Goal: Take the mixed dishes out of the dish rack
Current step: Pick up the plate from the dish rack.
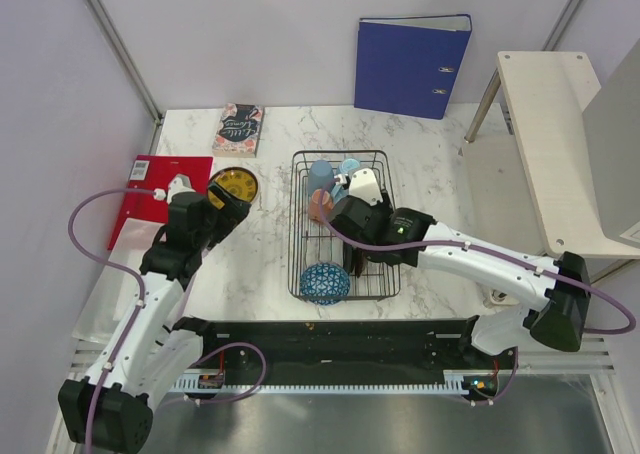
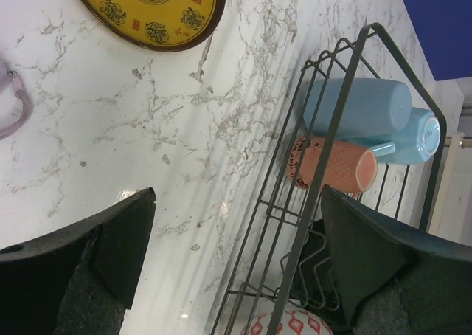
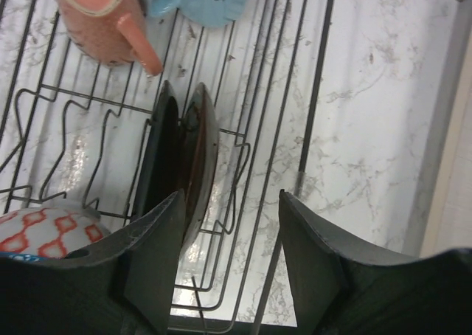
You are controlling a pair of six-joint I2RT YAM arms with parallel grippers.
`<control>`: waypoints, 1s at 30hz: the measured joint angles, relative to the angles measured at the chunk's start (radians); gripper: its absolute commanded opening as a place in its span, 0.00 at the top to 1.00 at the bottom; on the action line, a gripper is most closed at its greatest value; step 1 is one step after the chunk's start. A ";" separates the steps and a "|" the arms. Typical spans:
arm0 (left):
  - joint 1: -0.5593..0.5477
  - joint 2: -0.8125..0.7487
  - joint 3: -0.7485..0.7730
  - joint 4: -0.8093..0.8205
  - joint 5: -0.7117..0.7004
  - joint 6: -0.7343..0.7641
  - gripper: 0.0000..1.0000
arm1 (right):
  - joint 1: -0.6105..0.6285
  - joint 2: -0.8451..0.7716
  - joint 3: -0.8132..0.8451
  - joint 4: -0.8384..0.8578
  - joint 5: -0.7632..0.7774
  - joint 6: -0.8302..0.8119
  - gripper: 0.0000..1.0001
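The dish rack (image 1: 372,274) stands mid-table. Two blue mugs (image 1: 321,175) and a salmon cup (image 1: 320,206) lie at its far end; the blue net-patterned bowl (image 1: 325,282) sits at its near end. The yellow-and-red plate (image 1: 234,185) lies on the table left of the rack. My right gripper (image 1: 352,249) is open over the rack. In the right wrist view it (image 3: 230,202) hangs beside the black dish (image 3: 184,158), which stands on edge; its left finger is at the rim. My left gripper (image 1: 232,212) is open and empty, between plate (image 2: 151,10) and rack (image 2: 324,173).
A red folder (image 1: 150,189) lies at the table's left edge, a book (image 1: 238,129) at the back left, and a blue binder (image 1: 410,64) stands against the back wall. A wooden side table (image 1: 560,144) stands to the right.
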 measured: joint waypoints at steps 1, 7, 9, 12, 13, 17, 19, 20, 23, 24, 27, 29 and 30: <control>0.000 -0.004 -0.003 0.000 0.000 0.001 0.01 | 0.000 0.002 0.000 -0.007 0.013 0.003 0.40; -0.005 -0.012 -0.005 -0.002 0.003 0.004 0.01 | 0.000 0.024 0.005 -0.033 0.044 0.022 0.40; -0.005 -0.013 -0.006 -0.002 0.004 0.004 0.01 | 0.000 0.040 0.005 -0.032 0.045 0.027 0.40; -0.005 -0.018 -0.009 -0.003 0.004 0.004 0.01 | 0.000 0.050 0.004 -0.030 0.045 0.035 0.40; -0.005 -0.020 -0.010 -0.003 0.004 0.004 0.01 | 0.001 0.050 0.004 -0.029 0.047 0.037 0.40; -0.005 -0.024 -0.011 -0.005 0.004 0.004 0.01 | 0.002 0.050 0.004 -0.029 0.054 0.047 0.40; -0.005 -0.024 -0.011 -0.005 0.004 0.004 0.01 | 0.002 0.048 0.004 -0.029 0.058 0.049 0.41; -0.005 -0.024 -0.011 -0.005 0.004 0.004 0.01 | 0.002 0.047 0.004 -0.029 0.058 0.050 0.40; -0.005 -0.024 -0.011 -0.005 0.004 0.004 0.01 | 0.006 0.044 0.004 -0.029 0.058 0.055 0.40; -0.005 -0.024 -0.011 -0.005 0.004 0.004 0.01 | 0.008 0.043 0.004 -0.029 0.059 0.056 0.41; -0.005 -0.024 -0.013 -0.005 0.004 0.004 0.01 | 0.018 0.043 0.004 -0.029 0.059 0.061 0.41; -0.005 -0.024 -0.014 -0.005 0.004 0.004 0.01 | 0.025 0.043 0.004 -0.030 0.059 0.064 0.41; -0.005 -0.024 -0.014 -0.005 0.004 0.004 0.01 | 0.027 0.043 0.005 -0.029 0.059 0.064 0.41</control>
